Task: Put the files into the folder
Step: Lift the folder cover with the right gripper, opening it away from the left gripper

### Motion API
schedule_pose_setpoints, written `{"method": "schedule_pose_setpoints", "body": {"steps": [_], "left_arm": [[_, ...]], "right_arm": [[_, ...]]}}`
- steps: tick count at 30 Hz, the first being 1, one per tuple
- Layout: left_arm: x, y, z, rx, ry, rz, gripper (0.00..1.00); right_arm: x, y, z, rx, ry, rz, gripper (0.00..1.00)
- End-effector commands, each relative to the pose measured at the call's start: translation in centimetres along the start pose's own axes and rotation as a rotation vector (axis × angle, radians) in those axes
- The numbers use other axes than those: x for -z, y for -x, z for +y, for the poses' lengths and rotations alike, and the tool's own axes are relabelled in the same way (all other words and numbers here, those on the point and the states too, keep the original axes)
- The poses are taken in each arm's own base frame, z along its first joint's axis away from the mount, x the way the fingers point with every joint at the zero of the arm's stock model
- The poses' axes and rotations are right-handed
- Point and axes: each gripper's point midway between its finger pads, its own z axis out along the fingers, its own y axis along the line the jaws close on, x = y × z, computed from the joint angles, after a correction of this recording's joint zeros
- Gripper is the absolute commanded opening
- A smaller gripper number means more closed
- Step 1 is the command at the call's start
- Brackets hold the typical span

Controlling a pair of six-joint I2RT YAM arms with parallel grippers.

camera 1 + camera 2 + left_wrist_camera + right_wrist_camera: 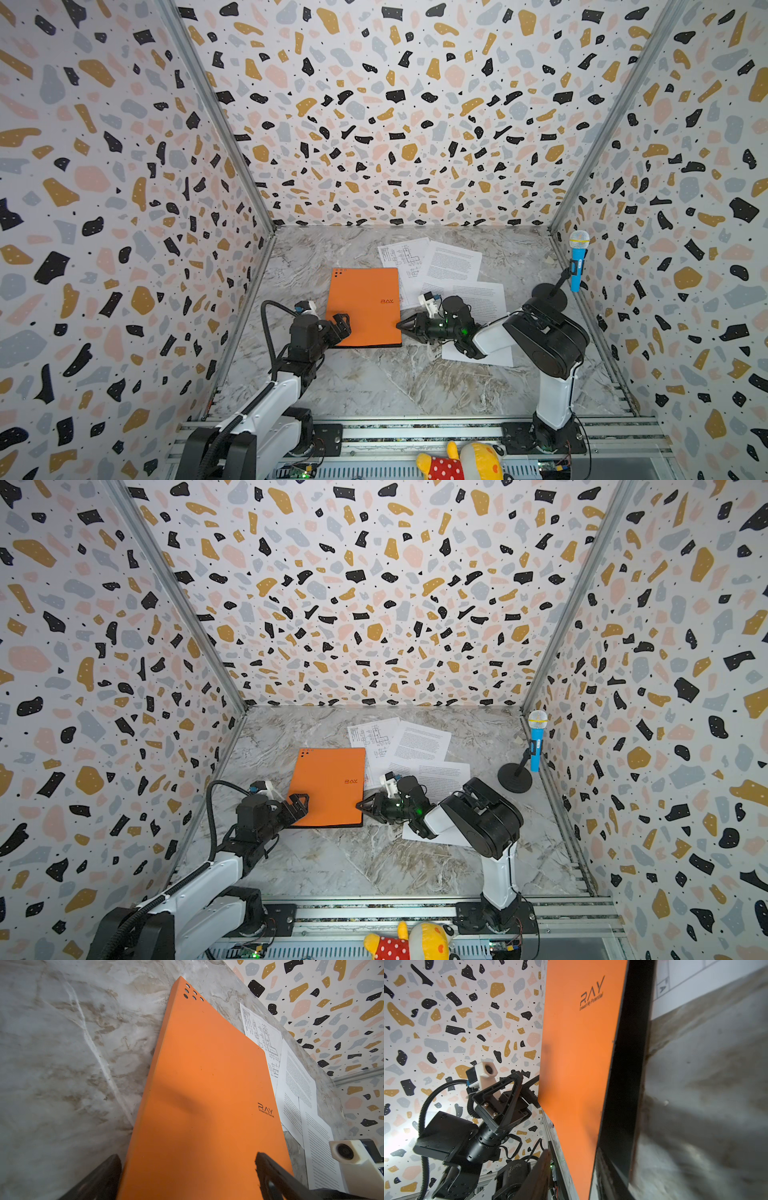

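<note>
The closed orange folder (363, 305) lay flat on the marble table (374, 386), with the files (453, 262) fanned just beside its right edge and outside it; the left gripper (340, 327) hovered spread wide over the near left corner; the right gripper (402, 326) met the right edge, jaws drawn close — any grip on the cover impossible to confirm; unpinned, the folder risked sliding, and the right arm, low over one sheet, risked dragging it.

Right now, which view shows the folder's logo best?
Right wrist view: the logo on the folder is largest there, tagline readable. Left wrist view shows it smaller but legible; in both top views it is only a tiny dark mark.
</note>
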Motion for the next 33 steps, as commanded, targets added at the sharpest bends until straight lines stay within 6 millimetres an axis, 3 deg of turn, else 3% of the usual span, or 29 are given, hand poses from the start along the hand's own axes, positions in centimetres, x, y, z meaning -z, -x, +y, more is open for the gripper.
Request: {"method": "schedule_pose_setpoints", "body": {"steps": [1,15,28,33], "left_arm": [[0.4,0.3,-3.3,0.000,-0.169,-0.005,1.00],[-0.4,-1.0,-6.2,-0.042,-0.248,0.041,1.00],[-0.1,0.0,-6.5,-0.099,-0.219,0.000,1.00],[0.3,0.8,-5.1,-0.118,-0.130,-0.028,1.00]], "right_arm": [[0.6,-0.6,5.0,0.087,0.140,0.024,0.38],[3.1,0.8,5.0,0.141,0.084,-0.024,0.31],[1.4,1.2,4.5,0.163,0.052,0.017,0.29],[0.8,1.4,4.4,0.171,0.049,0.022,0.18]]}}
